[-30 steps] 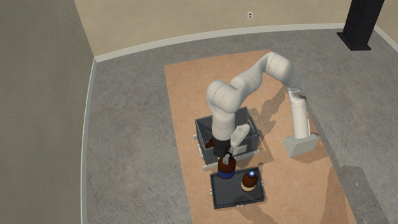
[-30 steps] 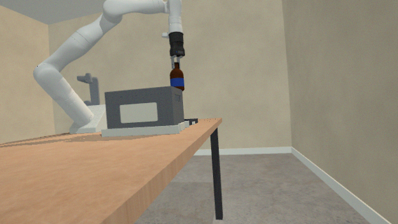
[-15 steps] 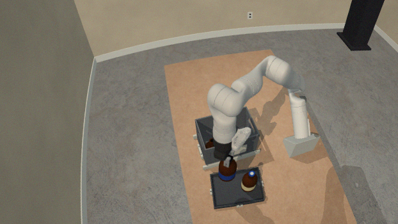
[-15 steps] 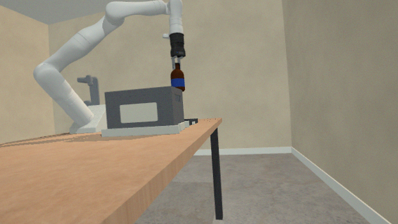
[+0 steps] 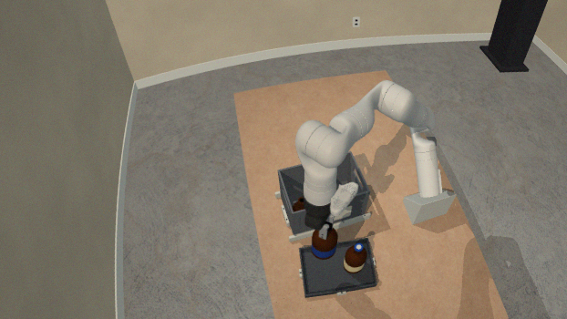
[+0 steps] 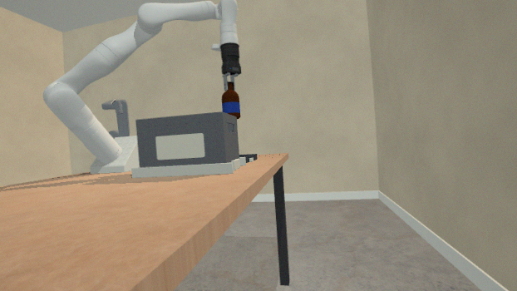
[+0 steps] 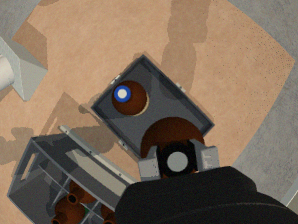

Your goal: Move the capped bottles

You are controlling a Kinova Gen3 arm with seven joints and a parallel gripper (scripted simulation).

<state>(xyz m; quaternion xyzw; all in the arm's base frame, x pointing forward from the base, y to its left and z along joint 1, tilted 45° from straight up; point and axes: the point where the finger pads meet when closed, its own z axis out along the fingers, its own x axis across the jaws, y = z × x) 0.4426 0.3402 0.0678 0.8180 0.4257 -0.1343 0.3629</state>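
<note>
My gripper [image 5: 324, 230] is shut on the top of a brown bottle with a blue band [image 5: 324, 244] and holds it upright in the air over the near-crate end of the dark tray [image 5: 338, 269]. The side view shows the bottle [image 6: 230, 103] hanging from the gripper [image 6: 230, 79] well above the table, higher than the crate top. The wrist view shows the held bottle [image 7: 174, 137] under my fingers. A second brown bottle with a blue-and-white cap [image 5: 355, 258] stands upright on the tray, as the wrist view [image 7: 128, 98] confirms. The grey crate holds open brown bottles [image 7: 72, 207].
The crate [image 6: 187, 139] and tray sit close together near the table's edge [image 6: 266, 166]. The arm's base [image 5: 428, 205] stands to the right of the crate.
</note>
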